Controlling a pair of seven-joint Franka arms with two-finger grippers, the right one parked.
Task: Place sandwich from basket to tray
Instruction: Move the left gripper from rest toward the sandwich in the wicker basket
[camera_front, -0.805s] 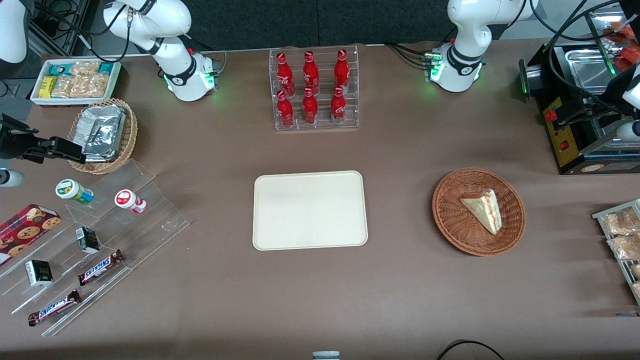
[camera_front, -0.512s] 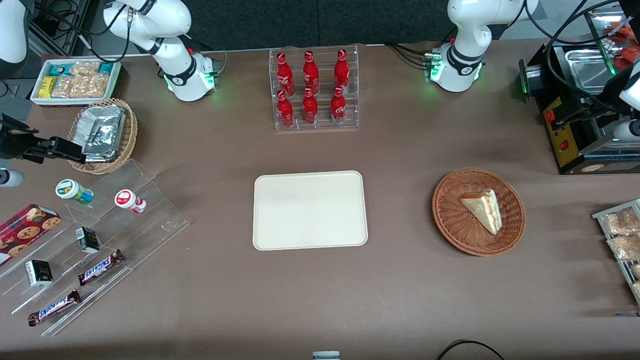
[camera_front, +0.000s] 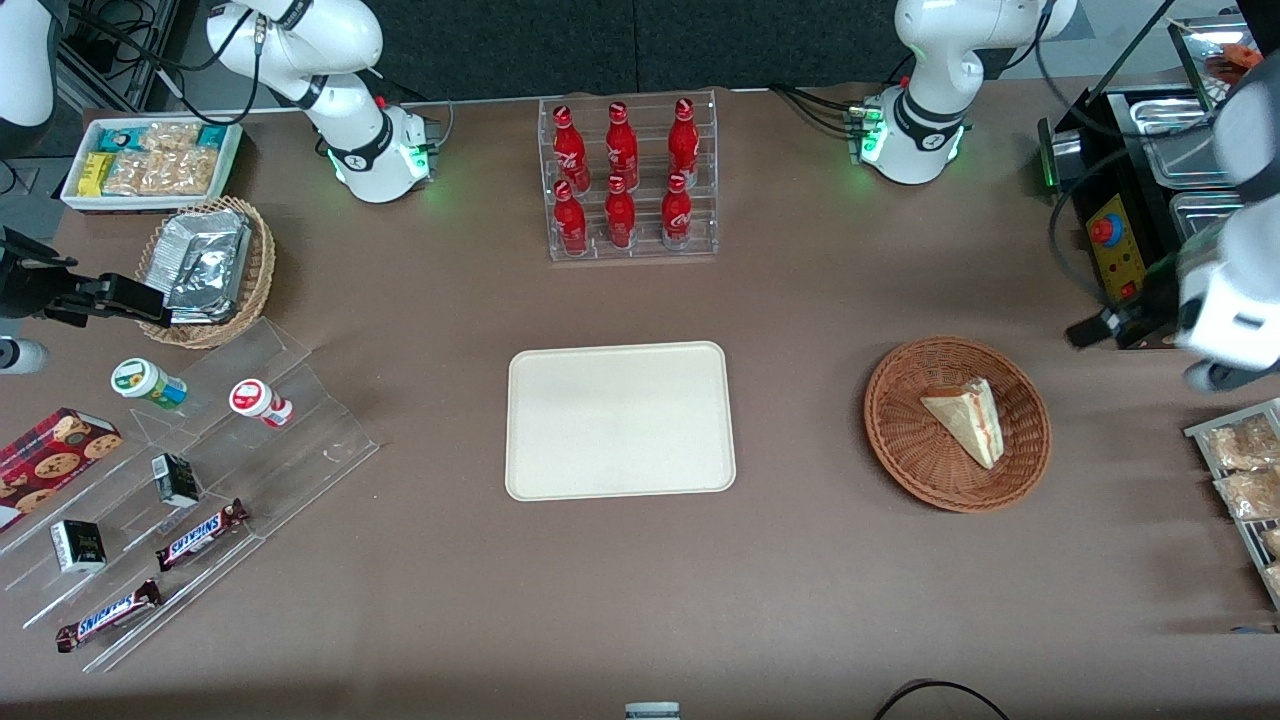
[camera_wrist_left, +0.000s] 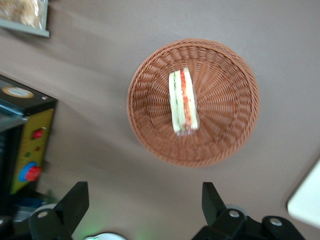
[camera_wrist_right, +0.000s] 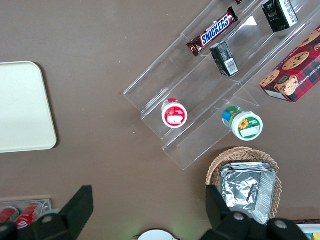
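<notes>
The sandwich (camera_front: 968, 417), a pale bread wedge with a red-orange filling stripe, lies in the reddish-brown wicker basket (camera_front: 905, 450). Both also show in the left wrist view: the sandwich (camera_wrist_left: 183, 100) in the basket (camera_wrist_left: 225, 100). The cream tray (camera_front: 620, 420) lies bare at the table's middle, and its corner shows in the left wrist view (camera_wrist_left: 307, 200). My left gripper (camera_front: 1105, 327) hangs above the table beside the basket, toward the working arm's end and a little farther from the front camera. In the left wrist view the gripper (camera_wrist_left: 142, 200) is open and holds nothing.
A black machine with a red button (camera_front: 1120, 250) stands close by the gripper. A rack of snack packets (camera_front: 1240, 470) lies at the working arm's table end. A rack of red bottles (camera_front: 625, 180) stands farther back. Clear shelves with snacks (camera_front: 200, 480) and a tan foil-packet basket (camera_front: 210, 270) lie toward the parked arm's end.
My left arm has swung from above the black machine toward the basket, and its gripper has come into the front view. The sandwich, basket and tray have not moved.
</notes>
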